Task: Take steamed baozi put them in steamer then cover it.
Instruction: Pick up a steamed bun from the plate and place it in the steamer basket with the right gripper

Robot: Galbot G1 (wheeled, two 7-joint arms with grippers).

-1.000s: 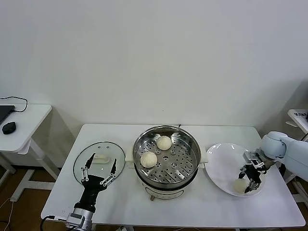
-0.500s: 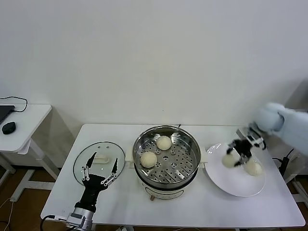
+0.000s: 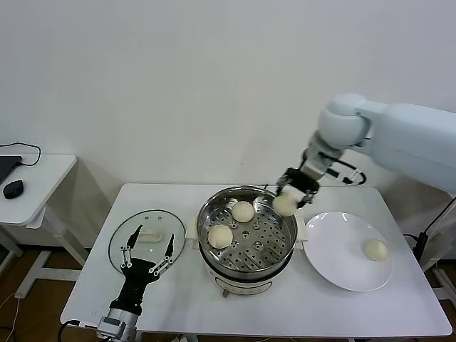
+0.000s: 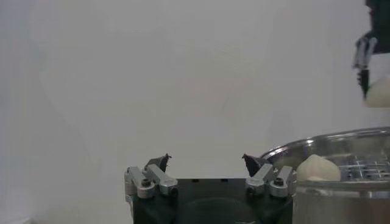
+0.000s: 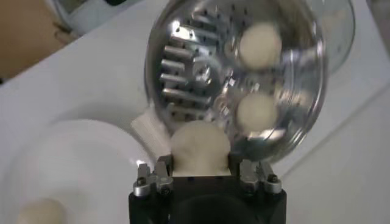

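Note:
My right gripper is shut on a baozi and holds it in the air over the right rim of the steamer. In the right wrist view the held baozi sits between the fingers above the steamer. Two baozi lie on the perforated tray inside. One baozi lies on the white plate. The glass cover lies flat on the table, left of the steamer. My left gripper is open, parked over the cover's near edge.
The white table carries the steamer, plate and cover. A side table with a black mouse stands at far left. A white wall runs behind. The left wrist view shows the steamer rim beside the open gripper.
My right gripper has lifted a baozi off the plate and carried it up and left to the steamer's right rim. One baozi stays on the plate. The left arm has not moved.

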